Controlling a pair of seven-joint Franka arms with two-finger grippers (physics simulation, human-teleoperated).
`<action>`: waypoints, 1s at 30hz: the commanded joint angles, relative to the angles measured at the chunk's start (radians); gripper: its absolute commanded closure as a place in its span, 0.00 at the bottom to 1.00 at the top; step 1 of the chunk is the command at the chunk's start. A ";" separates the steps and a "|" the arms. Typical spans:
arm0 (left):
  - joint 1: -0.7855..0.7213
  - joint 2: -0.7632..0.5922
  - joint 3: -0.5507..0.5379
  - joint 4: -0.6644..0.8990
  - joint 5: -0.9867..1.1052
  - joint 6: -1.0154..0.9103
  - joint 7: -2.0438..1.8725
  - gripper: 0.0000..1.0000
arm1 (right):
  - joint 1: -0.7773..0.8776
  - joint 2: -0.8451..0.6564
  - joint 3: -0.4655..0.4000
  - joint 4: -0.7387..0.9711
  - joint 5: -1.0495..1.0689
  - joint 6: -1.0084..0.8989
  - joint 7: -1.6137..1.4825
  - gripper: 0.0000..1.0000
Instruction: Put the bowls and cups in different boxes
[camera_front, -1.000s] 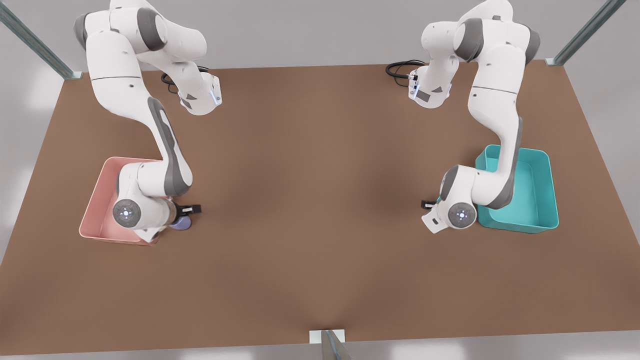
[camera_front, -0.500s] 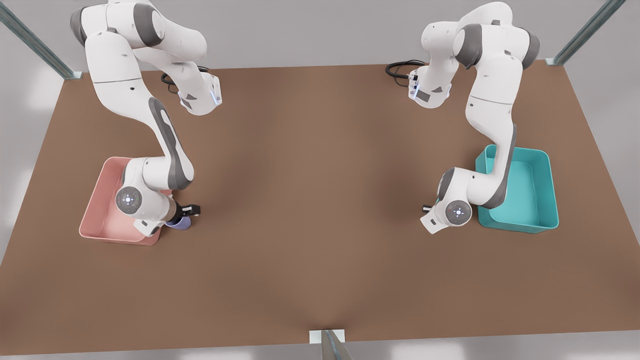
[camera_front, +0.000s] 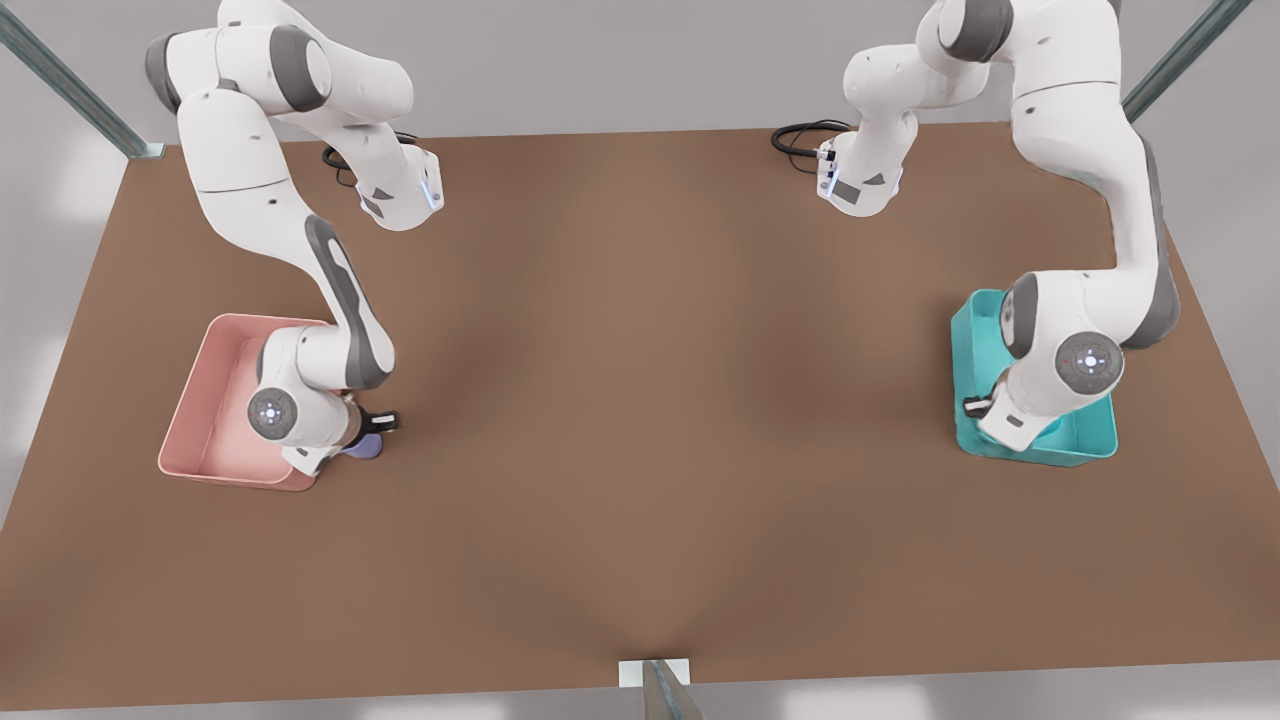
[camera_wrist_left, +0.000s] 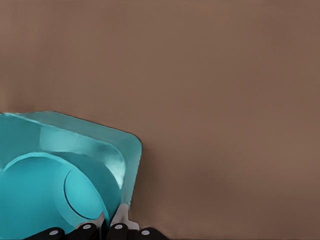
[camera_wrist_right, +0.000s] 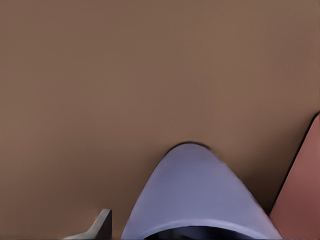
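My left gripper (camera_wrist_left: 112, 226) is shut on the rim of the small teal bowl (camera_wrist_left: 47, 195). It holds the bowl over a corner of the teal box (camera_wrist_left: 131, 150). In the front view this gripper (camera_front: 975, 408) hangs above the near left part of the teal box (camera_front: 1095, 340), on the front view's right. My right gripper (camera_front: 372, 428) is open at the lavender cup (camera_front: 366, 448), just beside the pink box (camera_front: 205, 380) on the front view's left. The right wrist view shows the cup (camera_wrist_right: 200, 195) close up over the table, one fingertip (camera_wrist_right: 100, 226) beside it and the pink box's edge (camera_wrist_right: 306, 190).
The brown table (camera_front: 640, 400) stretches wide between the two boxes. Both arm bases stand at its far edge, each with a black cable (camera_front: 800, 135). A metal post (camera_front: 660, 685) stands at the middle of the near edge.
My left arm swung to the front view's right, carrying the bowl from the table beside the teal box to above that box. My right gripper stayed by the pink box with the cup.
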 joint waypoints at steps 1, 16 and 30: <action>0.013 -0.013 0.085 0.001 -0.071 -0.100 -0.128 0.79 | -0.002 -0.001 0.001 0.008 -0.003 -0.017 -0.052 0.71; 0.081 0.162 0.175 -0.244 -0.085 0.336 -0.119 0.36 | -0.148 -0.307 -0.065 0.043 -0.058 -0.166 -0.528 0.79; -0.076 -0.024 -0.247 0.409 -0.113 -0.635 0.024 0.00 | -0.174 0.002 -0.143 0.095 -0.129 0.053 -0.522 0.79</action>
